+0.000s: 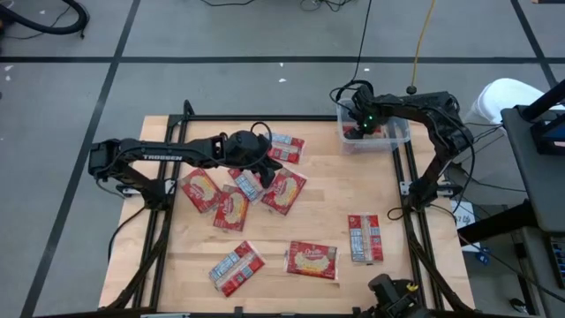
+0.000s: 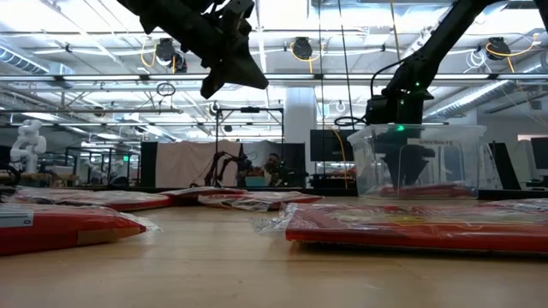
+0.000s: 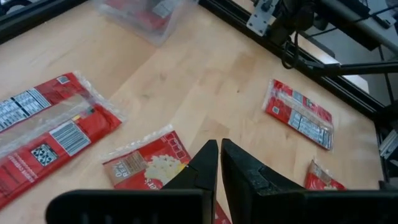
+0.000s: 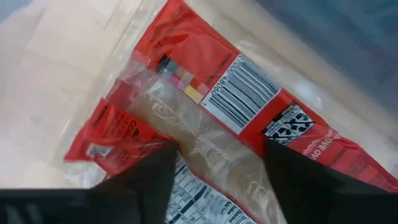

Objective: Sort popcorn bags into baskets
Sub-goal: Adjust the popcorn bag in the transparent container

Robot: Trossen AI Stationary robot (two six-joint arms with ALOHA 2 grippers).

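Overhead, the right claw point(image 1: 362, 122) reaches down into the clear basket point(image 1: 399, 134) at the tabletop's point(image 1: 335, 203) far right corner, while popcorn bags point(image 1: 311, 260) lie scattered. Level across, the left claw point(image 2: 233, 73) hangs high, pinched shut, empty. From its wrist, the right claw's fingers point(image 4: 140, 180) stand wide over a bag point(image 4: 249, 99).

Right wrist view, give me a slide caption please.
Open right gripper poised over a red popcorn bag lying back-side up.
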